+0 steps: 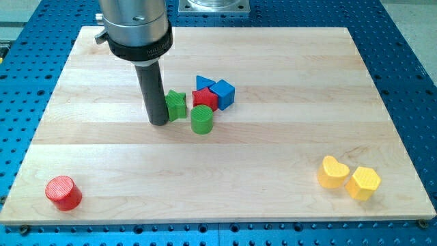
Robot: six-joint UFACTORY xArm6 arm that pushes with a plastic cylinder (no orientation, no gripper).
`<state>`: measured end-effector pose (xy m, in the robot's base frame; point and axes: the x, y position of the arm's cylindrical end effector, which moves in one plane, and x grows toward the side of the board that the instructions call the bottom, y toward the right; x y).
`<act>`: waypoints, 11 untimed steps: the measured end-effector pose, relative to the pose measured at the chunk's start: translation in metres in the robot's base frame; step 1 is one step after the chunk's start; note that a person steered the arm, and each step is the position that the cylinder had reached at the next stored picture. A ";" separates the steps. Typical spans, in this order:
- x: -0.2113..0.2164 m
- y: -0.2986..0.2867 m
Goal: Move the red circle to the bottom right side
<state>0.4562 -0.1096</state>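
Observation:
The red circle (63, 193) is a short red cylinder near the board's bottom left corner. My tip (158, 123) rests on the board just left of the green star-shaped block (176, 105), touching or nearly touching it. The tip is far up and to the right of the red circle.
A cluster sits right of the tip: a green cylinder (202, 119), a red block (205, 99), a blue triangle (204, 83) and a blue cube (222, 93). A yellow heart (332, 172) and a yellow hexagon (363, 182) lie at the bottom right. The wooden board (273, 164) lies on a blue perforated table.

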 end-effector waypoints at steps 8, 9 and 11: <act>0.151 0.034; 0.137 0.075; 0.135 -0.045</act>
